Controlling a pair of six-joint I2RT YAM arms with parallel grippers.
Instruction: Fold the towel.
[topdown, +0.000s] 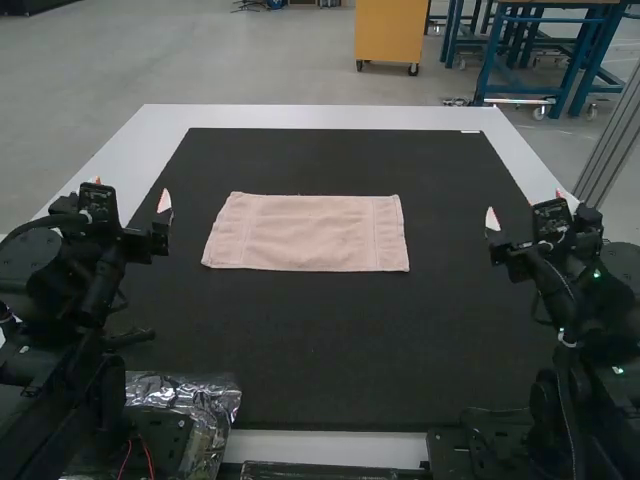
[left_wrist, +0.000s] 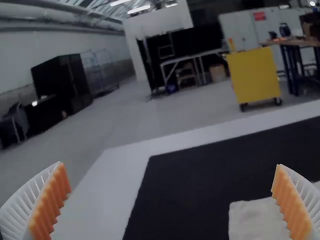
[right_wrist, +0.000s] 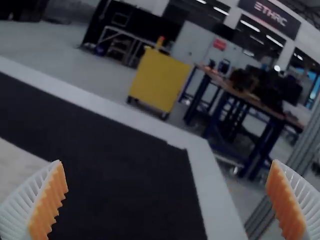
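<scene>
A pale pink towel (topdown: 306, 233) lies flat on a black mat (topdown: 300, 340), its long sides running crosswise in the high view and a woven band near each short end. We cannot tell whether it is a single layer. Our left gripper (left_wrist: 170, 166) and right gripper (right_wrist: 166, 162) flank the cloth, each with its fingers wide apart and nothing between them, both well clear of the fabric. The white table (topdown: 300, 115) frames the mat.

We judge the job to be at its start, with the first pinch on an edge or corner next to come. That pinch looks like our riskiest moment. The towel lies so close to the mat that fingers arriving too high could shut on air, while fingers pressed too low could scrape the mat or push the hem into a ruck. A grip too far inboard could bunch the cloth, and a shallow one could let a corner slip during the lift. If our two arms pull unevenly, the towel could twist or slide askew, leaving edges that do not meet. Should both reach for the middle together, we risk a knock between them; releasing early could drop the fold crooked.
</scene>
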